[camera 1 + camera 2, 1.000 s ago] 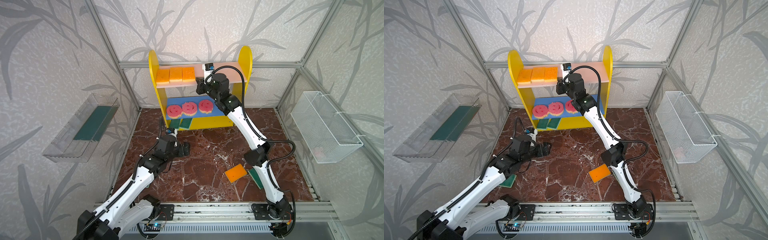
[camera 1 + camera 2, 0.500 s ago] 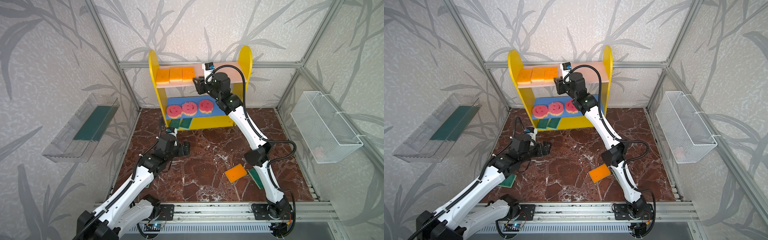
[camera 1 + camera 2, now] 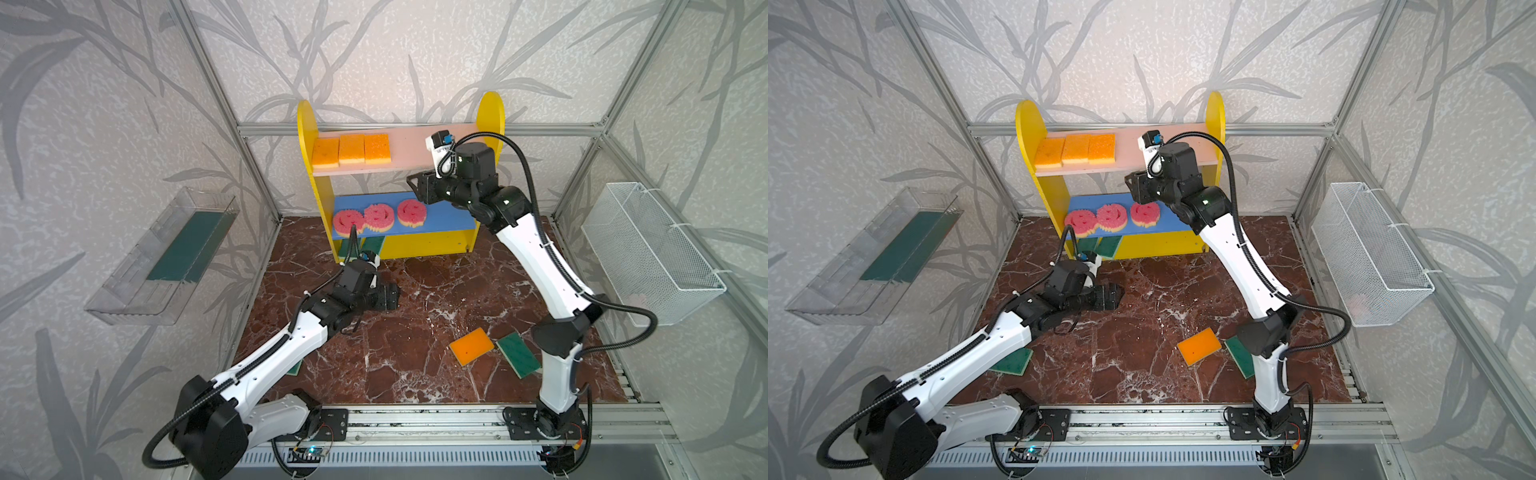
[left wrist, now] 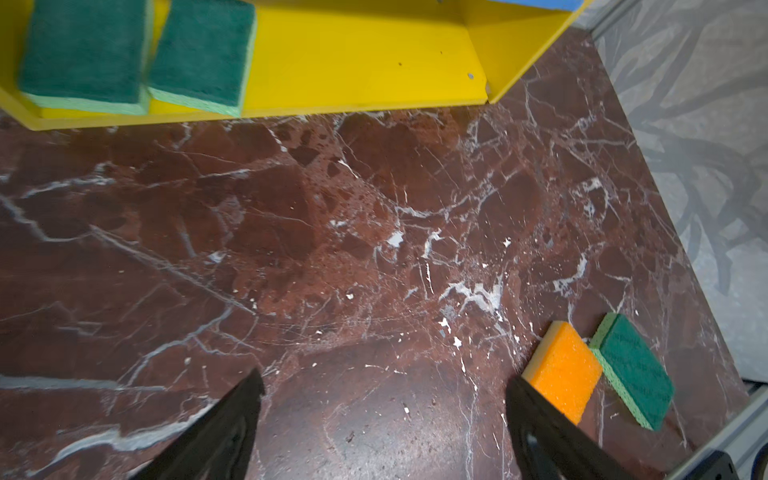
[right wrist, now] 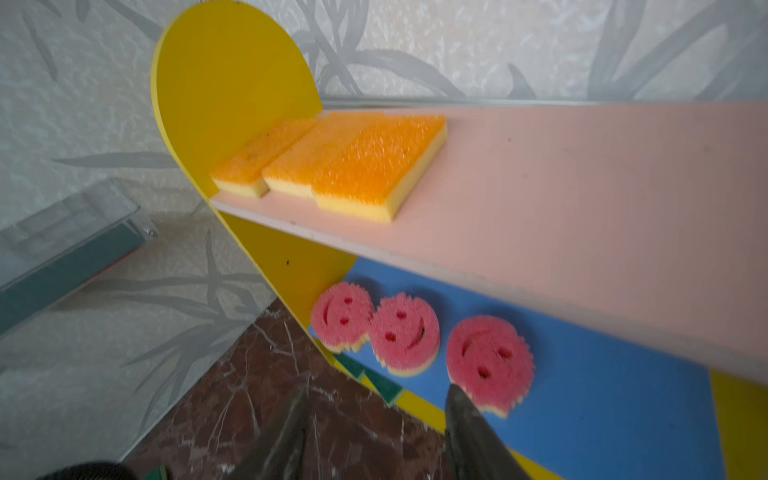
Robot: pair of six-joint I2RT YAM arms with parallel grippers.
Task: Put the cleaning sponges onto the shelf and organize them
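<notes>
Hanging before the shelf (image 3: 305,137) in both top views, the right pincer (image 3: 413,187) is near the pink board's (image 3: 409,145) edge. Orange sponges (image 3: 351,149) line that board's left end, pink sponges (image 3: 376,216) the blue board's (image 3: 449,220). The left pincer (image 3: 395,294) hovers over the surface (image 3: 415,374).

Left wrist: its fingers (image 4: 224,432) are wide apart, empty. Green sponges (image 4: 137,54) lie on the yellow base (image 4: 353,54). A loose orange sponge (image 4: 563,370) lies beside a loose green sponge (image 4: 633,370) by the surface's right edge.

Right wrist: that pincer is parted, empty.

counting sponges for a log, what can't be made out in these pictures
- green sponge beside the left arm: top view, the arm covers most of it
- pinkish thing in the wire basket: too faint through mesh
</notes>
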